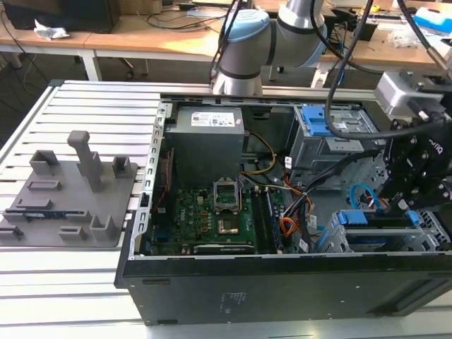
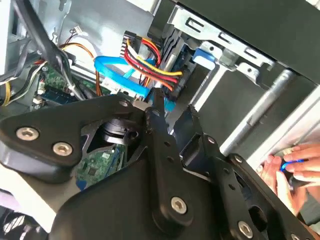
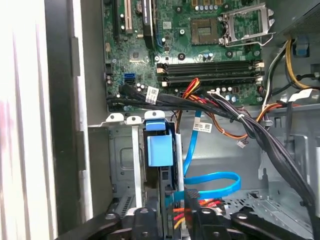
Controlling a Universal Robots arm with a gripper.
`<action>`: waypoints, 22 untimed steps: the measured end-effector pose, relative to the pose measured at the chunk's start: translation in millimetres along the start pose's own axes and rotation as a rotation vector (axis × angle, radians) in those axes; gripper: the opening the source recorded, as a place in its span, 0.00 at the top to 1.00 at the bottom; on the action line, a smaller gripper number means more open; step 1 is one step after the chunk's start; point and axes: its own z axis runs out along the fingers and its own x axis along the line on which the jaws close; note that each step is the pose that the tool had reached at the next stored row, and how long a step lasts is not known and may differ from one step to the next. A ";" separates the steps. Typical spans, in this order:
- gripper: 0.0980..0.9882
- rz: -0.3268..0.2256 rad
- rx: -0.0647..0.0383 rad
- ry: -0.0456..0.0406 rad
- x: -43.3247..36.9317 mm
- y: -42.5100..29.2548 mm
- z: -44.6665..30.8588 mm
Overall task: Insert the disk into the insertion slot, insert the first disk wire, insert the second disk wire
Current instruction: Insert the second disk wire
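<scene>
I am looking into an open computer case (image 1: pixel 212 296) lying on its side on a slatted table (image 1: pixel 85 106). In the exterior view, the disk (image 1: pixel 374 220) in its blue frame sits at about four o'clock from the green board (image 1: pixel 205 212). It rests inside the low grey metal slot (image 1: pixel 427 239), near the case wall. The arm (image 1: pixel 244 49) comes in from the upper right, and its black head hangs just above that corner.

In the first wrist view the disk's blue tab (image 3: pixel 160 150) stands between the slot's grey rails (image 3: pixel 134 150). The light-blue cable (image 3: pixel 215 177) loops just beside it and curls back toward the gripper (image 3: pixel 181 197). In the second wrist view the gripper (image 2: pixel 175 104) is right at the rear of the disk. The light-blue cable (image 2: pixel 117 75) and the orange-red wire (image 2: pixel 152 65) both run to that spot. The gripper is not clamped on a plug, merely close to it.

A person's hand (image 2: pixel 295 170) shows beyond the case wall in the second wrist view.
</scene>
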 end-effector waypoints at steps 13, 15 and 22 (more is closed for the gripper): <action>0.70 0.002 0.001 0.0147 -4.4 1.1 -37.4; 0.72 0.002 0.001 0.0147 -4.4 1.1 -37.4; 0.99 0.002 0.001 0.0148 -4.4 1.1 -37.4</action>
